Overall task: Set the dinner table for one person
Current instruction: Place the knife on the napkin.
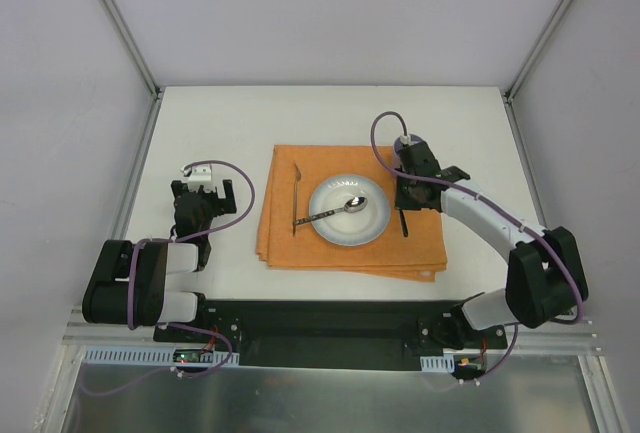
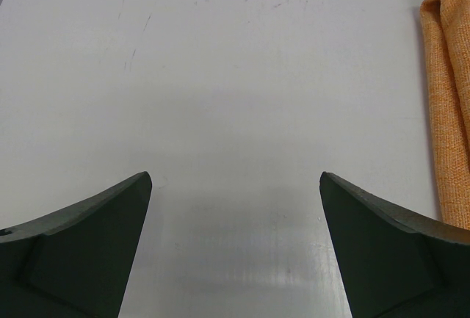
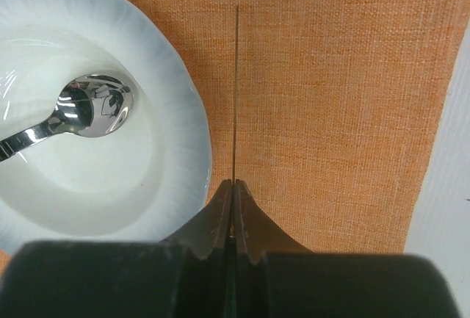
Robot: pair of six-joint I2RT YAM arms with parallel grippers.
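Pinches a thin knife (image 3: 236, 90) on edge between the tightly closed jaws of the right gripper (image 3: 233, 182), just right of the plate (image 3: 183, 112), over the orange placemat (image 3: 330, 112). Holds the left gripper (image 2: 235, 178) spread wide with nothing in it, above bare dinner table (image 2: 220, 76) left of the placemat; finds that white table lying under everything in view.

Risks letting the knife topple either way on release, standing on edge like that, and clinking against the plate rim just beside. Risks snagging the weave with a fingertip, dragging cloth, plate and the spoon (image 3: 95, 105) resting in it. May leave the blade skewed against the fork (image 1: 297, 198) left of the plate.

Cannot tell handle from blade in the wrist view, only a dark line; cannot tell touching the cloth or hovering. Loses the spoon handle at the left edge there.
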